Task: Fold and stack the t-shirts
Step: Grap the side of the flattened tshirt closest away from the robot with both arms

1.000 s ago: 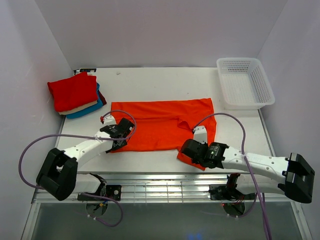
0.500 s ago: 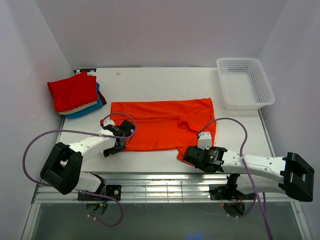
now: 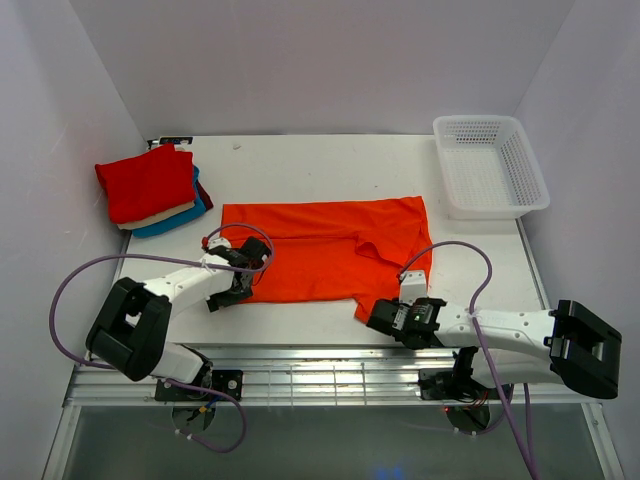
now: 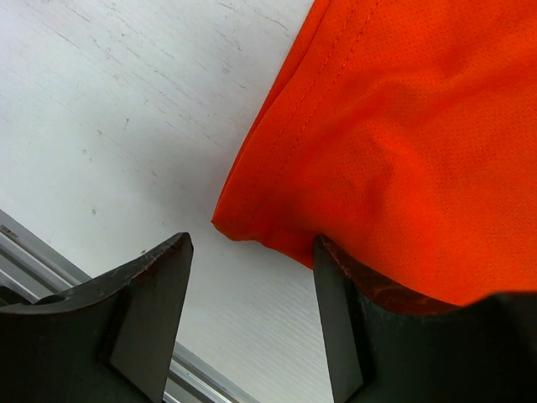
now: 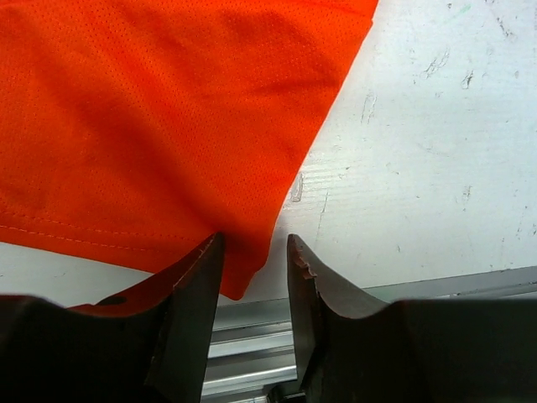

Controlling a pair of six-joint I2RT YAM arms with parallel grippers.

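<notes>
1. At the near edge of the table, both grippers sit closer to the front rail than a second ago. The right gripper is pulled back to the near-right corner of the orange t-shirt. The left gripper is at its near-left corner.
2. The right jaws are wider than they were a second ago. Only the tip of the shirt's corner lies in the narrow gap between them, with bare table beside it, so the cloth looks free rather than pinched.
3. The left jaws stand well apart, much as before. The hemmed corner lies in the gap and runs over one finger, and nothing is clamped.
4. The orange t-shirt lies flat across the middle of the table, with a loose flap on its right side. With neither corner gripped, I judge this a pause between folds, with both tools lined up on the near corners for the next lift. The shirt is far from stack size.
5. Both arms lie low and stretched out. The left forearm angles in from the left and the right forearm from the right, each wrist close above the surface.
6. The finished stack sits at the far left, well apart. The red t-shirt is on top, with the cream t-shirt and the teal-blue t-shirt showing beneath. The white basket stands at the far right.
</notes>
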